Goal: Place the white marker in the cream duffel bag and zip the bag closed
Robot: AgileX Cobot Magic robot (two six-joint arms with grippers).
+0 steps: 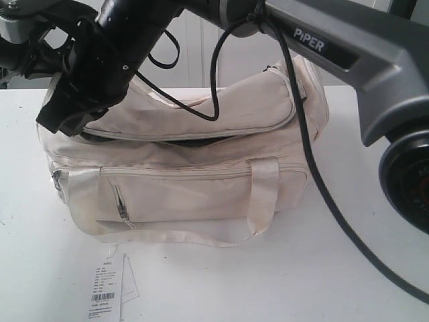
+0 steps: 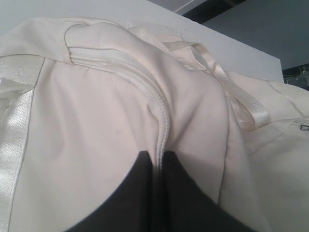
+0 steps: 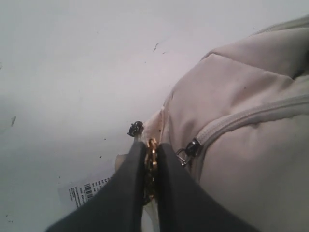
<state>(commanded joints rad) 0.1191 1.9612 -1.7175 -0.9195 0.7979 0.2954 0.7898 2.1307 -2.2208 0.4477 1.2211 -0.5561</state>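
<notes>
The cream duffel bag (image 1: 201, 188) lies on the white table, its top zip partly open with a dark gap (image 1: 194, 141) under the flap. My right arm (image 1: 322, 40) reaches across to the bag's left end. There the right gripper (image 3: 151, 145) is shut on a gold-coloured metal zipper pull (image 3: 152, 153), next to a dark slider (image 3: 191, 149) on the zip line. My left gripper (image 2: 157, 155) is shut on the ridge of the bag's zip seam (image 2: 164, 130), with a webbing handle (image 2: 236, 99) beyond it. The white marker is not visible in any view.
A white barcode paper tag (image 1: 107, 290) lies on the table in front of the bag's left corner and also shows as the tag (image 3: 87, 191) beside the right fingers. A black cable (image 1: 315, 174) hangs across the bag's right end. A webbing handle (image 1: 265, 194) droops over the front.
</notes>
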